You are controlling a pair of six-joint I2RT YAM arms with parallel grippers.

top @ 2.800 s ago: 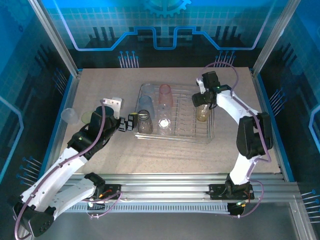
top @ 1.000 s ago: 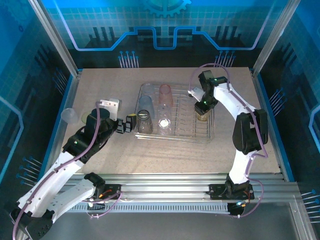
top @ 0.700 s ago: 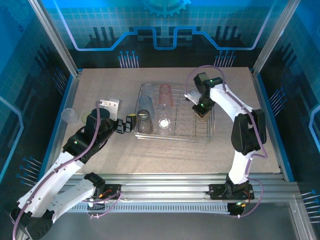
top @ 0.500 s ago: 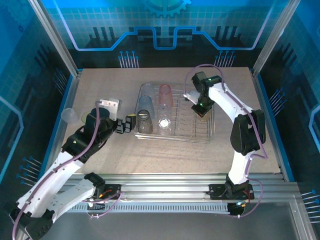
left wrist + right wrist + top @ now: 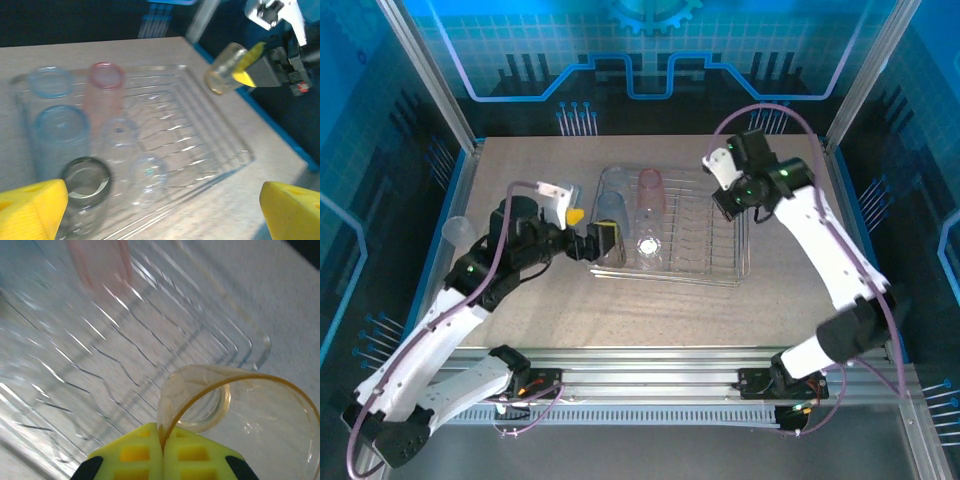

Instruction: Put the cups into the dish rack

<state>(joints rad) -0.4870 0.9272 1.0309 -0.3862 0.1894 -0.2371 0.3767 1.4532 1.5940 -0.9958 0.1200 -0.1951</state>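
One amber cup point(image 5: 222, 75), rim-pinched by right tool point(image 5: 162, 442) over rack point(image 5: 670, 278) edge; left tool point(image 5: 592, 240) released.

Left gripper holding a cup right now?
No, the left gripper is wide open, with nothing between its fingers.

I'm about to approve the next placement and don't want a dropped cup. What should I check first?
1. Grip: right gripper shut on the amber cup at its rim: ok.
2. Hold firm enough for tilting: cannot tell; it is only a thin pinch on the rim.
3. Amber cup hangs above the dish rack, off its wires: ok.
4. Bare prong rows on the rack's right side: ok.
5. Other hand: left gripper open and empty: ok.
6. Left gripper apart from the right gripper, at the rack's opposite end: ok.
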